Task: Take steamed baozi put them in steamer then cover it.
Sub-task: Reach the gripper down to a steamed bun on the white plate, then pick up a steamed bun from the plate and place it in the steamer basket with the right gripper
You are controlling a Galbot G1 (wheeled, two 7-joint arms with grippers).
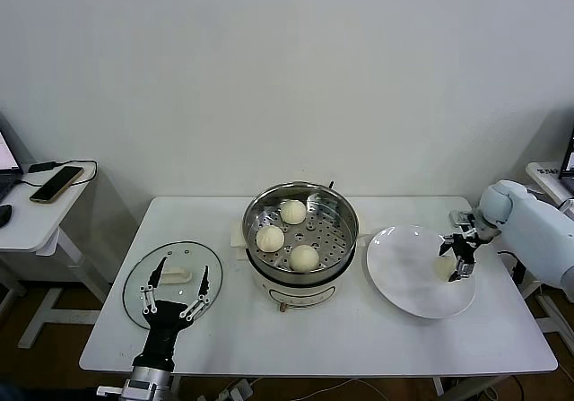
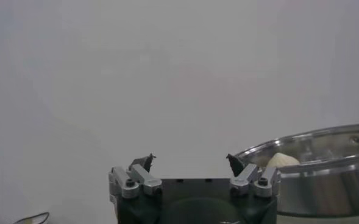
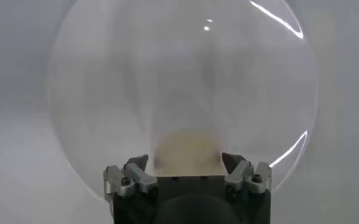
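Steamer [image 1: 300, 231], tabletop centre: three buns loaded. Fourth bun [image 1: 445, 265] on plate [image 1: 404, 275] at 3 o'clock, straddled by released right tool [image 1: 461, 259]. Left tool [image 1: 175, 295] released, over lid [image 1: 172, 283] at 9 o'clock; covering pending.

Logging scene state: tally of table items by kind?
Steamed baozi: 4; in steamer; on plate
Steamer: 1
Plate: 1
Glass lid: 1
Total: 7

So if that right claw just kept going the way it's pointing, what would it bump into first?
Most likely the last baozi. The right gripper points down at the white plate, open, with that bun between its fingers in the right wrist view; the plate lies just beneath. Exact depth is unclear.
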